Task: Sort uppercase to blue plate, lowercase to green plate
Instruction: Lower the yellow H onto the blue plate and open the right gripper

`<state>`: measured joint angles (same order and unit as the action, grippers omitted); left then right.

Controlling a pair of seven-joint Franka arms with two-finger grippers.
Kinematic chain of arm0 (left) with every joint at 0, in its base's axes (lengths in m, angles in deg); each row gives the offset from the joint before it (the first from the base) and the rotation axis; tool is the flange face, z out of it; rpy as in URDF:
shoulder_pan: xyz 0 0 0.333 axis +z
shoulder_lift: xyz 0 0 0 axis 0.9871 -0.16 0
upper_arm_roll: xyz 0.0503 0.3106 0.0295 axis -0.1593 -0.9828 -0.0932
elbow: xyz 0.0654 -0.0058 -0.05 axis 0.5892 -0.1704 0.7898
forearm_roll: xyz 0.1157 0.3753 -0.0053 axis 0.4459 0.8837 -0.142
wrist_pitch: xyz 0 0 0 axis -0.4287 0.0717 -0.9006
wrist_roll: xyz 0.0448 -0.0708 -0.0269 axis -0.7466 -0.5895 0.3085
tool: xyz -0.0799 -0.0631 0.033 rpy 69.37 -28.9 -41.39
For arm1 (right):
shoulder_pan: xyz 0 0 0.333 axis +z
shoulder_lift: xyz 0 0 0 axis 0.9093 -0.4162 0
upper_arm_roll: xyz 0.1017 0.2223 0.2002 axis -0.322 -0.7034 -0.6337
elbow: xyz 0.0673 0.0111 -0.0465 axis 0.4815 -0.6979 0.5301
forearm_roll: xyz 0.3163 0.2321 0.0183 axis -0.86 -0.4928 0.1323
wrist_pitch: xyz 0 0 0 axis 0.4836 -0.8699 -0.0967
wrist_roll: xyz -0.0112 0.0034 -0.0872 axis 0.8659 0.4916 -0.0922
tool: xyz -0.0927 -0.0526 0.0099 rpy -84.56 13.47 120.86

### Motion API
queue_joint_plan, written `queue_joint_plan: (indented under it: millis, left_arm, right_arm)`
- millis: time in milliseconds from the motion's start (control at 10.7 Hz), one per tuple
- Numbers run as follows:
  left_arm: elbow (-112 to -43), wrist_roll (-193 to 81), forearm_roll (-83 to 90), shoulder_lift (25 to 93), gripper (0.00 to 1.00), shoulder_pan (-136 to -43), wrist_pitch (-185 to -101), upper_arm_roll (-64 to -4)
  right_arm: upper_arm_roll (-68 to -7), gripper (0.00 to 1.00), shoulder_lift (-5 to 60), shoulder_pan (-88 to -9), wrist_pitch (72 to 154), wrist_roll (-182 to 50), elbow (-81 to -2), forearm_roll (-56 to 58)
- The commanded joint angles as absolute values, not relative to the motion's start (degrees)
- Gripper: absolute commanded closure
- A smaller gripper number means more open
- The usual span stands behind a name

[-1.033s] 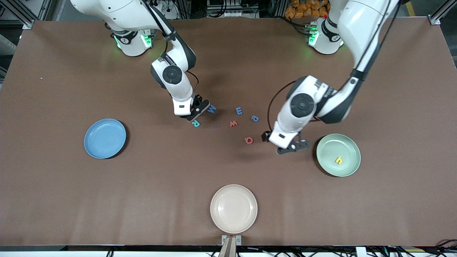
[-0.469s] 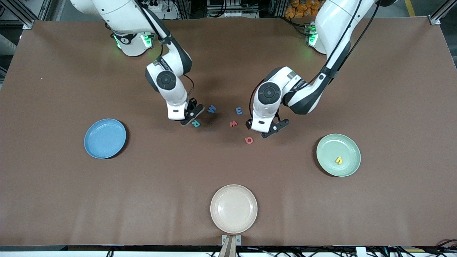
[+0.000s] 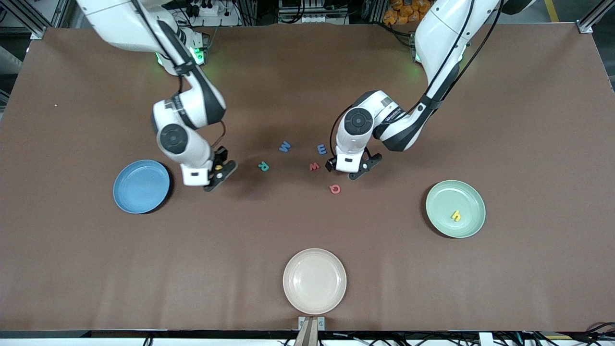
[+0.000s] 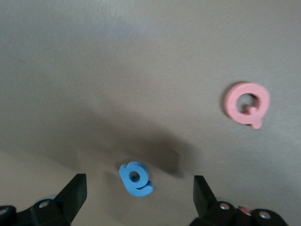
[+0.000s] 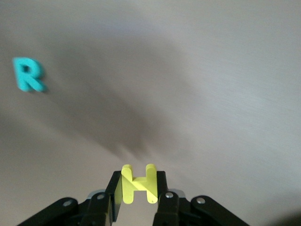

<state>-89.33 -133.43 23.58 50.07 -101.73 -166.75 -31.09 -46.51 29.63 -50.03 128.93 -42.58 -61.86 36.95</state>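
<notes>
Brown desk (image 3: 96,269) carries a cream plate (image 3: 314,281) nearest the camera, then the green plate (image 3: 455,208) holding the yellow h (image 3: 455,216), and the blue plate (image 3: 141,186). Right end effector (image 3: 219,172), clamped on the yellow H (image 5: 137,184), is between the R (image 3: 263,166) and that plate; I'd carry it over the centre before letting go. Left end effector (image 3: 353,168) hangs spread wide over the blue a-like letter (image 4: 135,178), which the front view hides.

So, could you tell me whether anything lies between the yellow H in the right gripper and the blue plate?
Nothing visible does. The right gripper holds the yellow H up beside the blue plate, with only bare table between them.
</notes>
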Motion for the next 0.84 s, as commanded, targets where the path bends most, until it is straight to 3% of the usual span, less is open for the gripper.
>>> queue_joint_plan:
  millis: [0,282,657,751]
  left_arm:
    - [-92.22,-135.97,23.88,51.34,0.04,-101.88,-169.50,-31.14]
    - [-92.75,-137.73,24.15,51.43,0.15,-103.56,-169.59,-31.40]
    - [-92.92,-137.91,26.69,51.87,0.20,-103.03,-169.32,-31.58]
    - [-92.92,-137.91,26.70,51.87,0.22,-102.94,-169.32,-31.66]
  right_arm:
    - [-44.95,0.80,29.68,-55.29,123.13,-36.02,-57.56,37.93]
    - [-36.16,0.80,29.06,-55.82,121.69,-29.70,-56.39,38.02]
    - [-35.26,0.77,23.88,-60.13,124.32,-26.43,-56.92,36.97]
    - [-35.26,0.72,23.70,-60.22,124.41,-26.86,-57.53,36.70]
